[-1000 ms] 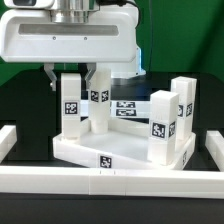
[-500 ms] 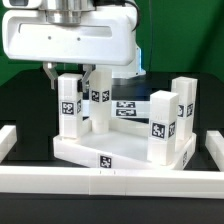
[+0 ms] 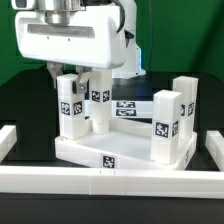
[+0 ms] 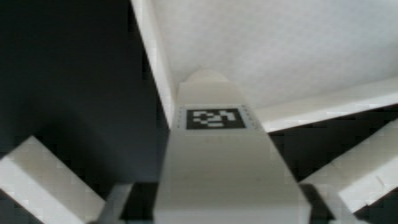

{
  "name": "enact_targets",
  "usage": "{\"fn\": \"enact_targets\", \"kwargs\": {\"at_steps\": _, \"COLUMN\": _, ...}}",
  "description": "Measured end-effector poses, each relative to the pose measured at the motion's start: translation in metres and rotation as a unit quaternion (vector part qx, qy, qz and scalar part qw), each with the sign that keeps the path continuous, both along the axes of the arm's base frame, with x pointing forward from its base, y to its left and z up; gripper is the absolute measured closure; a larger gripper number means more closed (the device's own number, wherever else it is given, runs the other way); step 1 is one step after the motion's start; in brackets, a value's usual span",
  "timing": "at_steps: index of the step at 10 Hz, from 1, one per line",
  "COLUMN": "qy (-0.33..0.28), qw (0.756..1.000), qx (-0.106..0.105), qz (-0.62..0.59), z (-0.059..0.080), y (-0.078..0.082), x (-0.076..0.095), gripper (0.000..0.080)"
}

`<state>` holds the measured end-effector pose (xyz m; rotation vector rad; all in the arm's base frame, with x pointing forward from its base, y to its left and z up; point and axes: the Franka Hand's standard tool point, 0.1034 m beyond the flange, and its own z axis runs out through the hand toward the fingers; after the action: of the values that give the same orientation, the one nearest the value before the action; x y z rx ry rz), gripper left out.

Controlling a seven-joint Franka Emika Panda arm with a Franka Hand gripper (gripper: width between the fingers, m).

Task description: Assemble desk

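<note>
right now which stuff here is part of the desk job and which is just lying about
Desk job:
- tabletop
- four legs; one sits between the hand's fingers
- hand

Just lying about:
- white border rails
- marker board

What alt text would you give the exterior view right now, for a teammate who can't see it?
The gripper has its jaws around the top of the front leg on the exterior view's left, which stands upright on the white tabletop. Three more tagged white legs also stand upright on it, with white border rails framing the black table.
</note>
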<state>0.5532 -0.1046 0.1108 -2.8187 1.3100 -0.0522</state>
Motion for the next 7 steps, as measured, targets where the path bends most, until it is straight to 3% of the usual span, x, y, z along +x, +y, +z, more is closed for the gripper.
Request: {"fn": "enact_targets", "kwargs": {"at_steps": 7, "qy": -0.001, "qw": 0.979, "qx": 0.020, "qz": -0.201, "z": -0.0005, "y": -0.0018, "x": 0.0024, "gripper": 0.0509}}
